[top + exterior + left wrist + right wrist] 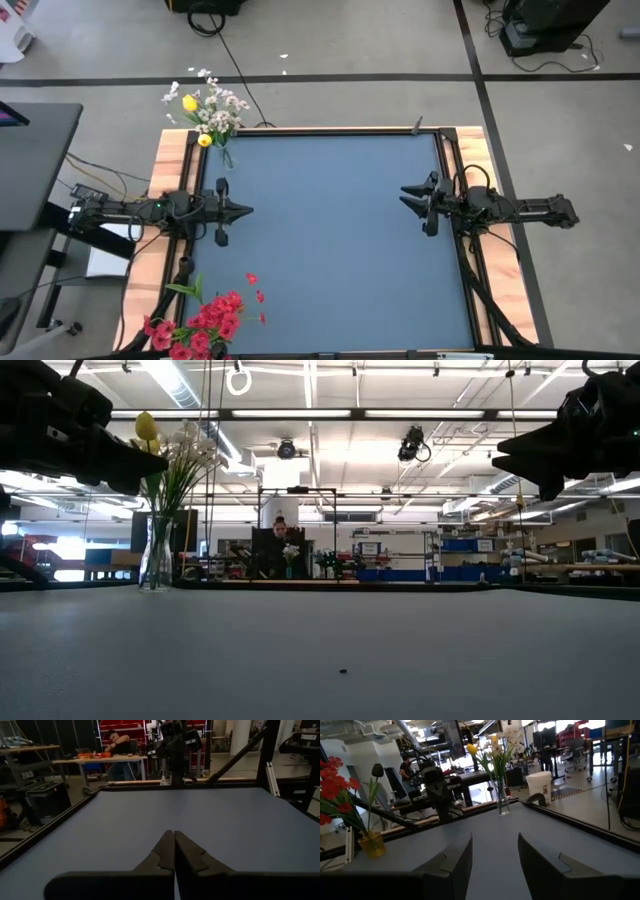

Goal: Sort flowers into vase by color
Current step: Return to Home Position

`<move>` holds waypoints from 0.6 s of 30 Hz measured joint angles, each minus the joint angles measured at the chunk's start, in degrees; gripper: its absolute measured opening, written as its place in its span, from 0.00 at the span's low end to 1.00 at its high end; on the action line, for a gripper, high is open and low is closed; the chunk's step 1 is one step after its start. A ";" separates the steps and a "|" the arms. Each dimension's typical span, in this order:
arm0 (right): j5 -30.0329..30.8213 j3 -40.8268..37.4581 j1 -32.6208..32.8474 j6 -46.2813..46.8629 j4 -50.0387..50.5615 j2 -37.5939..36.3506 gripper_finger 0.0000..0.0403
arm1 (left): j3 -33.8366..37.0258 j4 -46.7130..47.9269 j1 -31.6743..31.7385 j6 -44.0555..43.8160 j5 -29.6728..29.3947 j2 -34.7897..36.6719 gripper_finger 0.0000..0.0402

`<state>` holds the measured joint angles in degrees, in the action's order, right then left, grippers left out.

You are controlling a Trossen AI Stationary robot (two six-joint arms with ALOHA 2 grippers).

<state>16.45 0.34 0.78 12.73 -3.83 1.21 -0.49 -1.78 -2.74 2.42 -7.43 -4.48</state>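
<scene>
Left end effector (249,210) apart from flowers (208,108)

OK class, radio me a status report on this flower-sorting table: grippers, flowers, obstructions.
Left gripper shut, right gripper open, both empty above the mat. Red flowers in yellow vase, white and yellow flowers in clear vase. No loose red petals on mat.

A person (117,742) sits at a desk (90,759) beyond the blue table (330,220) (wood-edged).

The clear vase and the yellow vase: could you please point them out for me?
clear vase (503,804), right wrist view, on its glass wall.
yellow vase (372,846), right wrist view, on its front wall.
</scene>
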 joint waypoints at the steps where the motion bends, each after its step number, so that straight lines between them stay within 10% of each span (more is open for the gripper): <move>1: -0.01 0.00 0.00 -0.31 0.01 0.00 0.42 | 0.00 0.00 0.00 -0.07 -0.10 -0.01 0.01; 18: -0.04 0.00 0.00 -0.44 -0.40 0.00 0.42 | 0.04 -0.09 0.00 -0.30 -0.25 -0.01 0.08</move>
<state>16.40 0.34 0.78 12.29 -4.23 1.21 -0.45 -1.87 -2.74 2.12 -7.68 -4.49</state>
